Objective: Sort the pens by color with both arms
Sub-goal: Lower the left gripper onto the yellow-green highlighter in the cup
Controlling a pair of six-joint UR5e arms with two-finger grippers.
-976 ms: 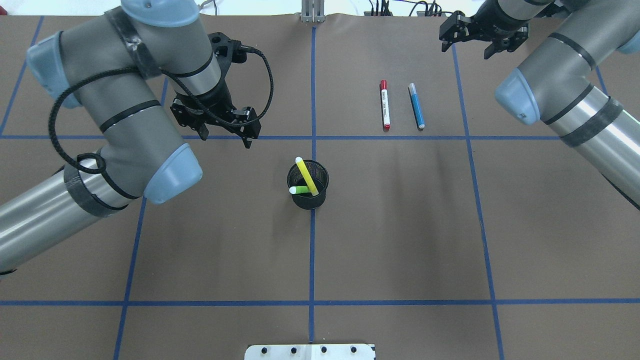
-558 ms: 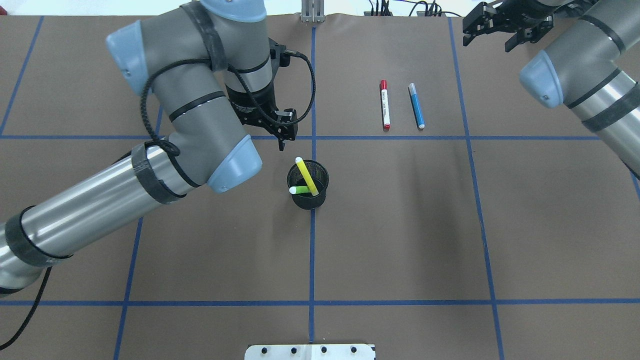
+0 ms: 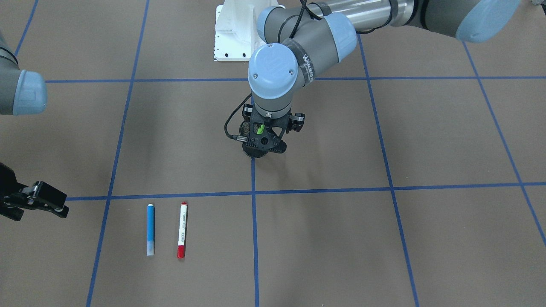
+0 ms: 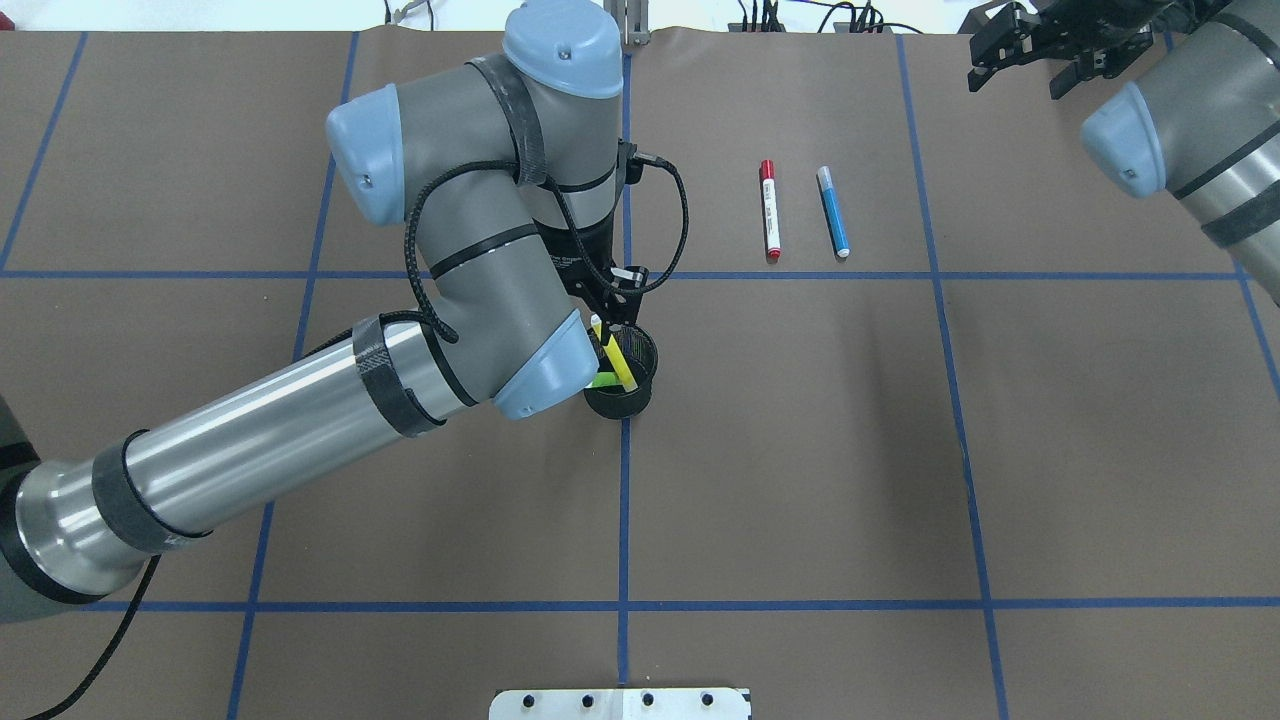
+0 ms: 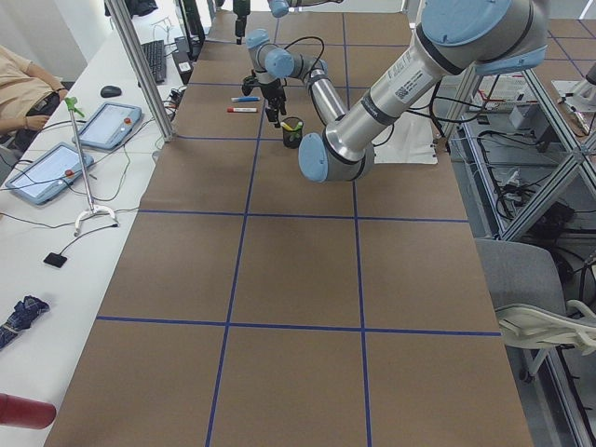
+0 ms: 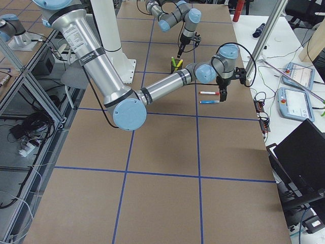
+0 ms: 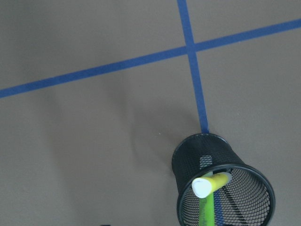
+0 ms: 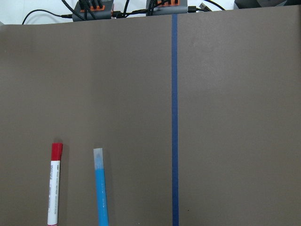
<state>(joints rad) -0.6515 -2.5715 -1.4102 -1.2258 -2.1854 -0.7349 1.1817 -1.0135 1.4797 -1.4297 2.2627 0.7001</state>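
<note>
Overhead exterior view places the left gripper (image 4: 611,300) directly above the black mesh cup (image 4: 622,403), which stands at the centre of the table (image 4: 800,450) on a blue tape line. The yellow pen (image 4: 618,364) and the green pen (image 4: 603,380) stand tilted inside the cup with their tips above the rim. The left wrist-mounted view confirms both pens are free in the cup, with no finger on either. The left gripper's jaws are still mostly spread. The red pen (image 4: 769,210) and the blue pen (image 4: 832,212) lie flat on the right half of the table, toward its far side. They lie side by side, roughly parallel and not touching. The right gripper (image 4: 1018,72) hangs at the far right corner, well apart from these two pens, with its jaws spread and nothing held. Assessment: the sort appears about half complete, with two pens laid out on the right and two left in the cup. The step in hand appears to be a left-arm pick from the cup, not yet made. The crossed, leaning pens could shift or tip the light cup during that pick.
</note>
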